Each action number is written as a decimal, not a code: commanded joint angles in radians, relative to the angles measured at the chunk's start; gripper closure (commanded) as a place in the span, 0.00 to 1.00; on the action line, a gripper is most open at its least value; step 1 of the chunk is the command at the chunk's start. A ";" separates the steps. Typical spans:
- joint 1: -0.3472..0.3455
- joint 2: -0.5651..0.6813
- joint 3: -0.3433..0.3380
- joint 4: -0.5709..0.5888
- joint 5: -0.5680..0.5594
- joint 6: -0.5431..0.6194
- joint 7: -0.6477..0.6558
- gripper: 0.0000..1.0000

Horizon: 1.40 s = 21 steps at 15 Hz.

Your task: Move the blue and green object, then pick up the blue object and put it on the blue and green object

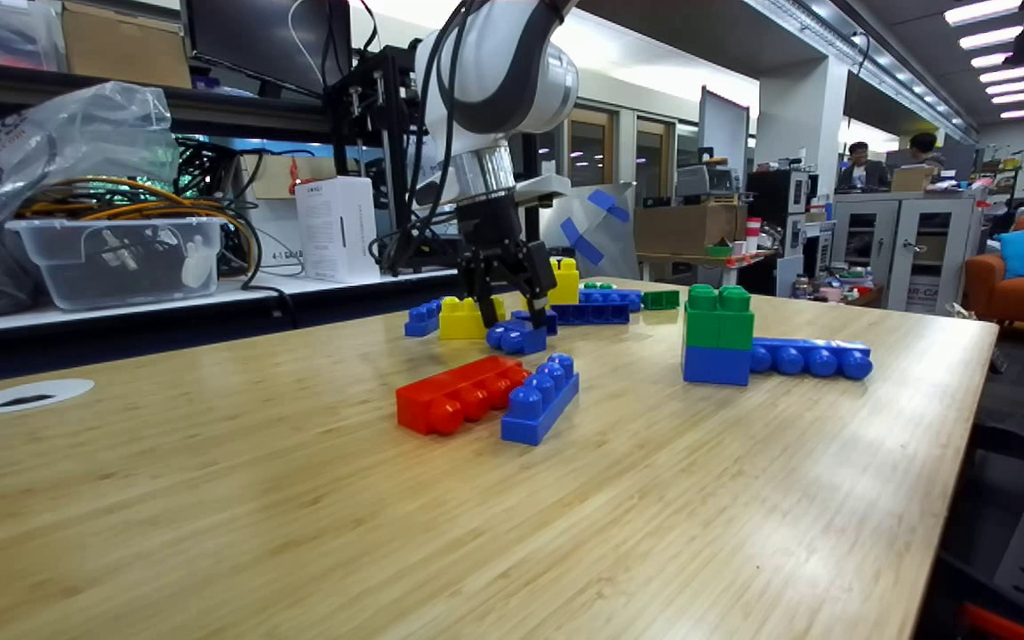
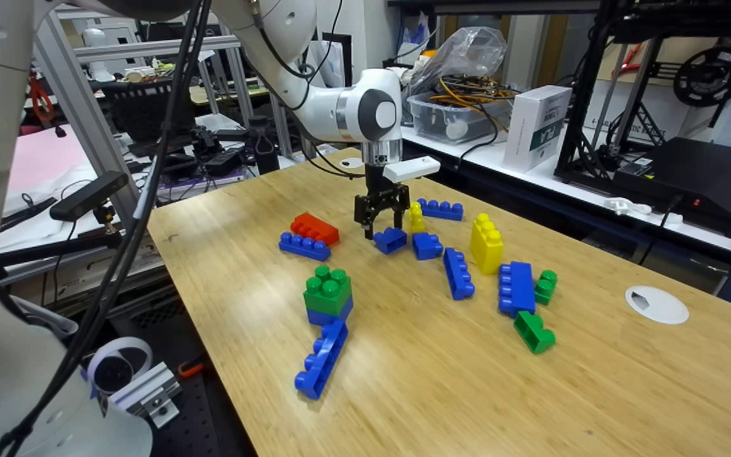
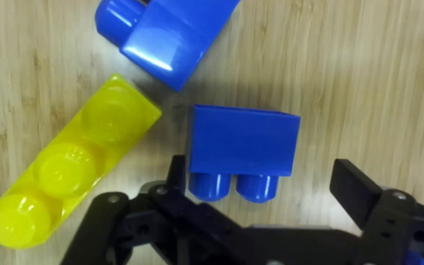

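Tool spread apart, nothing clamped, either side of small blue studded brick lying on its side, well in from tabletop edge by robot base; green-over-blue brick tower nearer that edge. Brick likely light, stiff, slick; pinch flat end walls.

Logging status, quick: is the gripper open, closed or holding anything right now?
Gripper: open, holding nothing; in the wrist view the blue brick shows between its spread jaws, with a plain gap on one side.
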 commanded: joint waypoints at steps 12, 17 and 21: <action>0.043 0.025 -0.038 -0.003 -0.128 0.006 0.122 0.28; 0.048 0.028 -0.037 0.006 -0.145 -0.003 0.146 0.55; 0.004 0.002 -0.010 -0.019 -0.100 0.025 0.092 0.55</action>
